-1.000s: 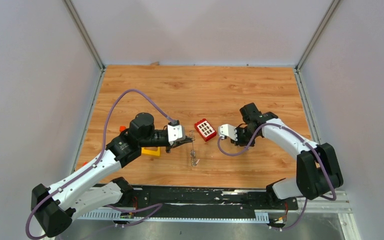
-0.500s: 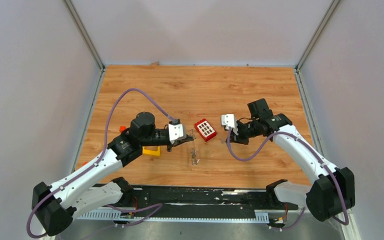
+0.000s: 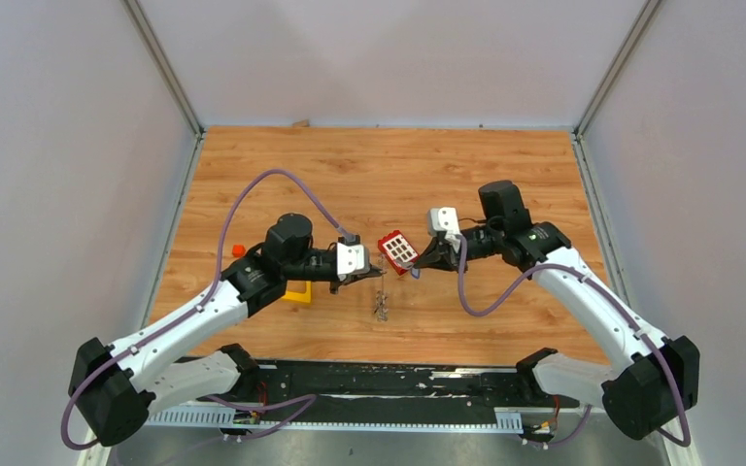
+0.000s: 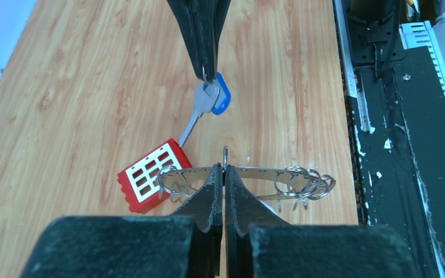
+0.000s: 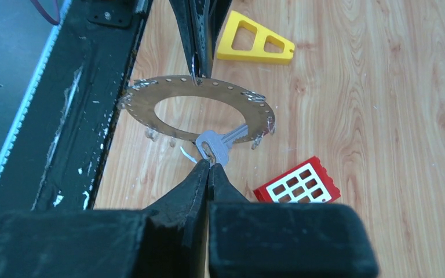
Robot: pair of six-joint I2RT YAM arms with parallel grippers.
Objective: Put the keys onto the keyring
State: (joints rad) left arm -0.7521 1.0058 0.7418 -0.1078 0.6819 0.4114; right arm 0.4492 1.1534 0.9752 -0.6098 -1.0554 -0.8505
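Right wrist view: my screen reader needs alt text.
The right gripper, shut on a key, holds it at the near rim of the keyring, which the left gripper pinches at the far rim. A yellow frame and red block lie nearby.

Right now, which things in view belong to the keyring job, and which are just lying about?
In the job: keyring, pinched by the left end effector; blue-headed key, pinched by the right end effector.
Lying about: red block; yellow triangular frame; small red bit.
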